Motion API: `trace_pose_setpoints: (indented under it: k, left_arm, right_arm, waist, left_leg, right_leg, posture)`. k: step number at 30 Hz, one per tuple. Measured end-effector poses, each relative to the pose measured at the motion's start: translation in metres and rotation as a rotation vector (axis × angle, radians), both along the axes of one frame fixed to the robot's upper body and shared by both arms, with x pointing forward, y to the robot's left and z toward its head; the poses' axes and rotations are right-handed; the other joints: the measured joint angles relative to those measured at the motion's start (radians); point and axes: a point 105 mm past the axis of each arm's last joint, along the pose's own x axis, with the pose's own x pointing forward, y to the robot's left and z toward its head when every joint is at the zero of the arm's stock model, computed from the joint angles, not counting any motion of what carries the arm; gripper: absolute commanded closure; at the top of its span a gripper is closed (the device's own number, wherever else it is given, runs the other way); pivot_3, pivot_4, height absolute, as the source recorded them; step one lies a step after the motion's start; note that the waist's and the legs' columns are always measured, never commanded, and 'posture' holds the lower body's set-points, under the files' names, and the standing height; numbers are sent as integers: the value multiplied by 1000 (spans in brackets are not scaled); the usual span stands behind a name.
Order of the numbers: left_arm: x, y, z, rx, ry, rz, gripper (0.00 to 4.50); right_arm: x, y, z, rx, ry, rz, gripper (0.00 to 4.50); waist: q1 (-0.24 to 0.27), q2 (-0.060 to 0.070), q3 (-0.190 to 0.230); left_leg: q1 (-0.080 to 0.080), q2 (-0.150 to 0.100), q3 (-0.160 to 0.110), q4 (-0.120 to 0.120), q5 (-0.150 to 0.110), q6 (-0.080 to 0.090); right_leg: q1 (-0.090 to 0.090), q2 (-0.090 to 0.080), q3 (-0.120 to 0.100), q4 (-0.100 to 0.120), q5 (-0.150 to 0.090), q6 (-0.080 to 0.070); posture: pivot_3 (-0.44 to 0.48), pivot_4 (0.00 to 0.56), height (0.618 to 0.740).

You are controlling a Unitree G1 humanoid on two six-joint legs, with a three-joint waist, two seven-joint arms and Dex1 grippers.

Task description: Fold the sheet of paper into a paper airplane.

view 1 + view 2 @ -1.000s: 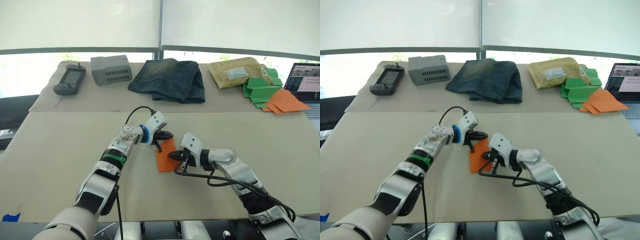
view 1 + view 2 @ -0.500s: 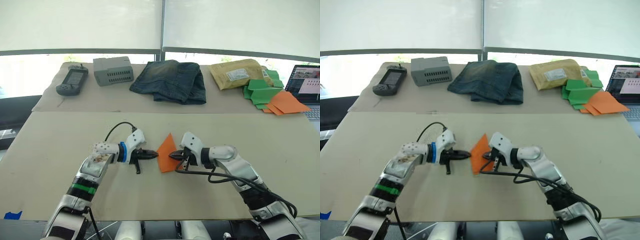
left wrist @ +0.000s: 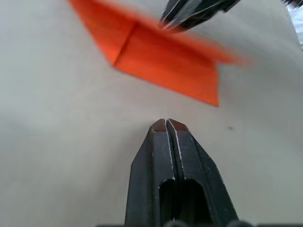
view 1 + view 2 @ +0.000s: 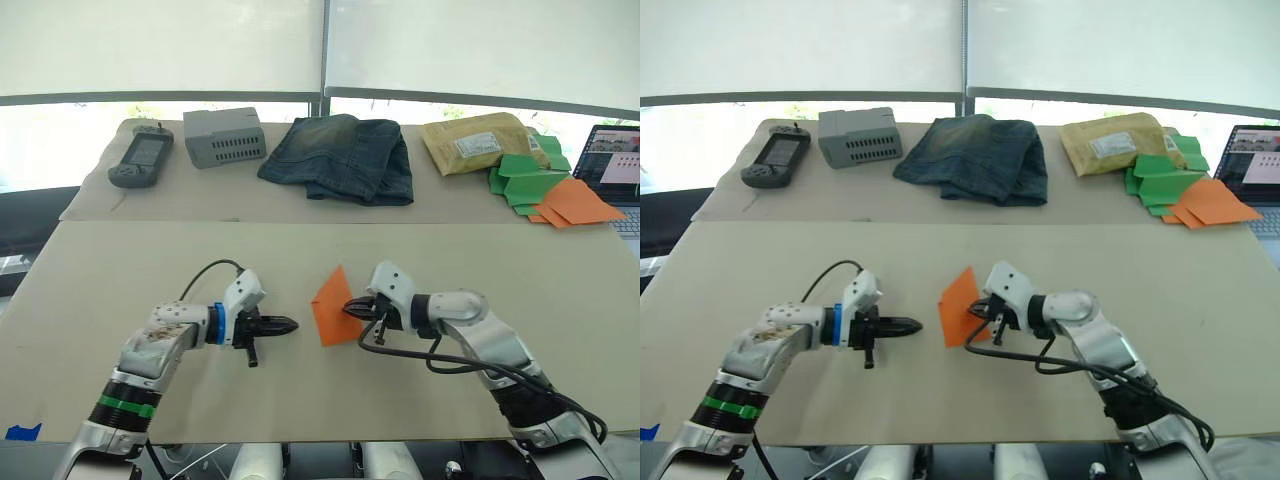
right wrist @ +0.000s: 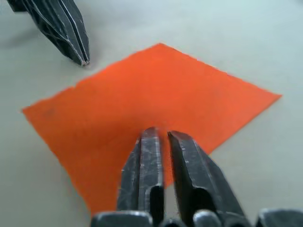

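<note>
The beige desk [image 4: 120, 270] carries the sheet of paper [image 4: 333, 308] near its centre. Along the far edge lie a handheld controller [image 4: 140, 157], grey box [image 4: 225, 136], folded jeans [image 4: 340, 158], padded envelope [image 4: 478, 144], piled paper pieces [image 4: 545, 188] and laptop [image 4: 616, 165].

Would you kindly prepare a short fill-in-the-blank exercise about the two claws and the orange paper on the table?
1. The sheet of paper is bright ____ in colour.
2. The left claw has its fingers ____ and touches no paper.
3. The ____ claw is at the paper's edge.
4. The folded jeans lie between the grey box and the ____ padded envelope.

Missing words: orange; shut; right; tan
</note>
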Motion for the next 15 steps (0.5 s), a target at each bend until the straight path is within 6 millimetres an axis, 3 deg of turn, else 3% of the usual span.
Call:
trace_pose_setpoints:
  k: [5, 8, 15]
  left_arm:
    - [3, 9, 23, -68, -27, 55, 2960]
    - [4, 12, 29, -68, -43, 71, 1996]
    - [3, 14, 28, -47, -41, 74, 1996]
  right_arm:
    - [-23, 1, 9, -23, -61, 21, 1197]
    - [-30, 2, 5, -16, -45, -21, 1185]
    - [-33, 6, 6, 37, 19, -153, 1185]
  waist:
    - [1, -1, 0]
    - [1, -1, 1]
    - [0, -1, 1]
  left_leg:
    - [0, -1, 0, 0, 0, 0]
    - [0, -1, 0, 1, 0, 0]
    - [1, 0, 0, 1, 0, -1]
  right_leg:
    - [1, -1, 0, -2, -2, 3]
    - [1, -1, 0, -2, -2, 5]
    - [1, 0, 0, -1, -2, 4]
  posture:
    - [0, 150, 722]
    - [0, 150, 722]
    - [0, 150, 722]
